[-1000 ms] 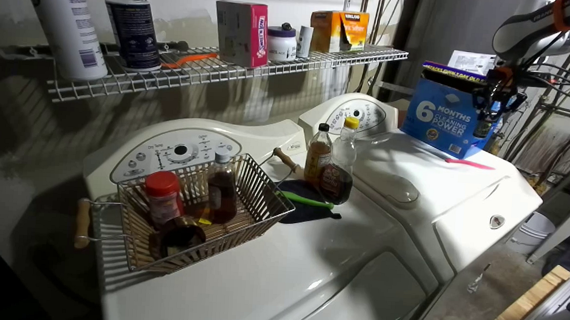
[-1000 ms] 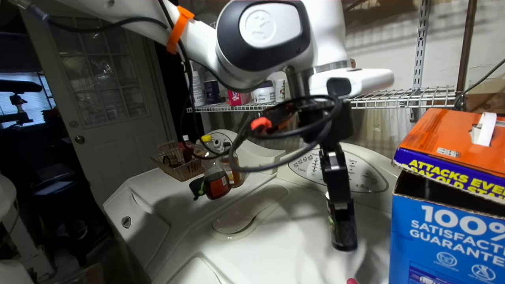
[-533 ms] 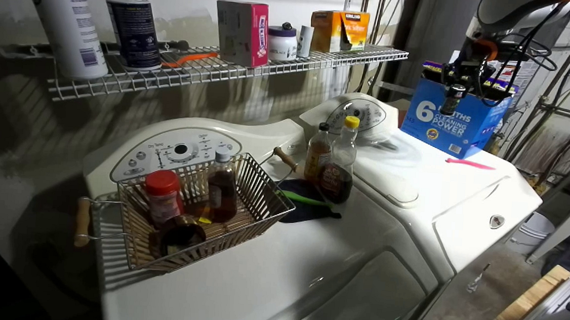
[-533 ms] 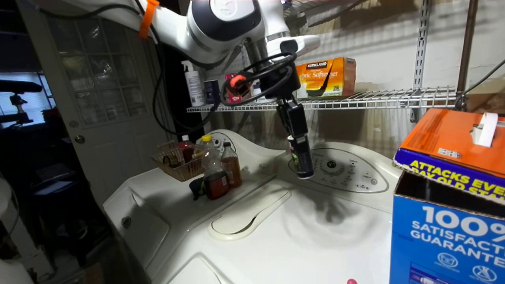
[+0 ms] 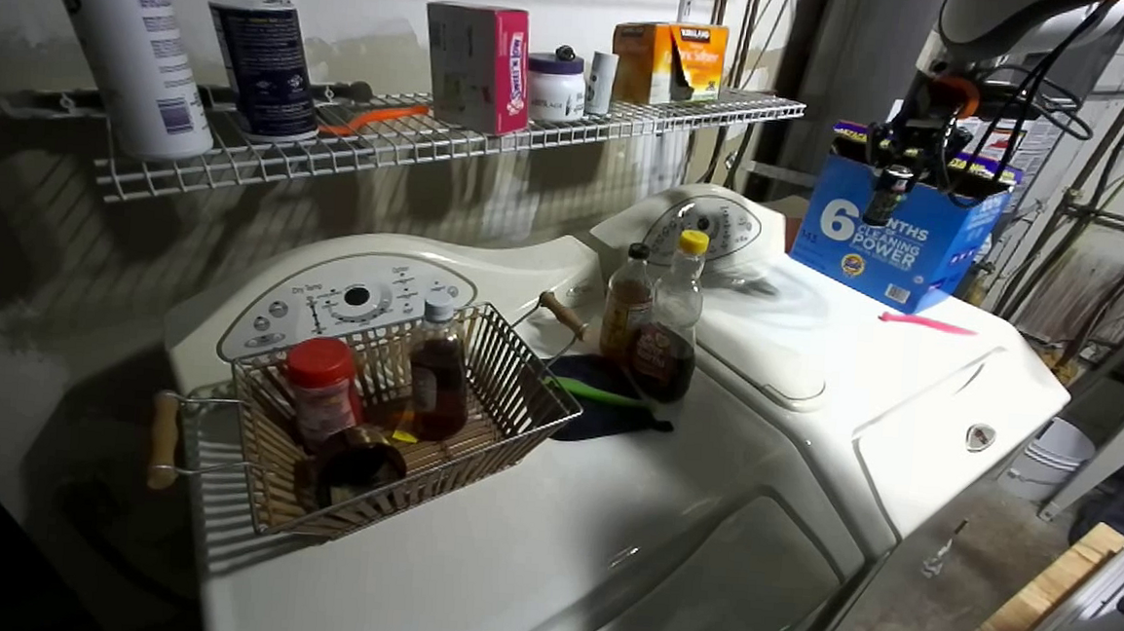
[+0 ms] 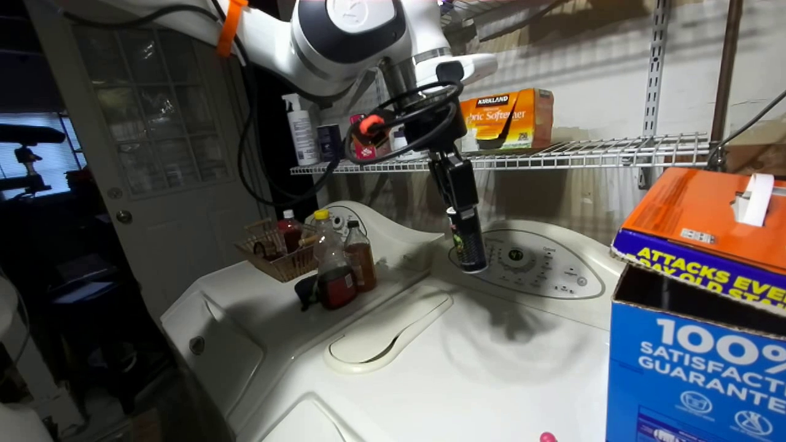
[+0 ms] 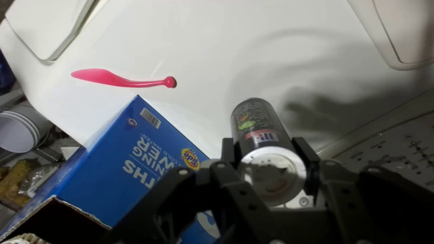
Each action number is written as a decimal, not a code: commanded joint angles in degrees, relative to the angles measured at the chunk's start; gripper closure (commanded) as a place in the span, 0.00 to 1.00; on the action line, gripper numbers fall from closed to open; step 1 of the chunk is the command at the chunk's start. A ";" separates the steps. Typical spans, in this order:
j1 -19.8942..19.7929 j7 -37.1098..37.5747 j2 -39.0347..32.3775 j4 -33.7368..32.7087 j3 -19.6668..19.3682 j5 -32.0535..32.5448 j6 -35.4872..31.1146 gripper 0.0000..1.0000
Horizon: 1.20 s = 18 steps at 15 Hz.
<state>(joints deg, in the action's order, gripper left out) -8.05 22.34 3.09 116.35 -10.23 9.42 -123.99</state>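
Note:
A dark cylindrical spice container (image 7: 256, 118) with a white cap is held between the fingers of my gripper (image 7: 265, 145), which is shut on it near the cap. The label carries red, green and white marks. In an exterior view the container (image 6: 470, 245) hangs tilted above the white washer top (image 6: 491, 374), in front of the control panel (image 6: 534, 264). It also appears as a dark can (image 5: 887, 195) in front of the blue detergent box (image 5: 850, 226), though it hangs in the air apart from the washer surface.
A pink utensil (image 7: 118, 78) lies on the washer by the box. Two syrup bottles (image 5: 665, 351) stand on the dryer, near a green-handled utensil (image 5: 606, 393) on a dark cloth. A wire basket (image 5: 505, 449) holds a red-lidded jar and a bottle. Above runs a wire shelf (image 5: 377, 153).
Arm and container have risen and swung left in both exterior views, mostly in the first half second; since then they have hardly moved. The grip on the container stays the same.

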 commanded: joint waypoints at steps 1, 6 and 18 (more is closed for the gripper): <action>0.45 -6.85 -6.55 -9.67 1.13 -8.44 -0.46 0.80; -0.86 -19.94 -17.67 -25.58 2.09 -17.51 2.49 0.80; -3.24 -29.54 -28.97 -47.23 3.87 -17.17 7.52 0.55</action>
<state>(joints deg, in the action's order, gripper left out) -11.29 -7.24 -25.91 69.00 -6.35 -7.76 -116.46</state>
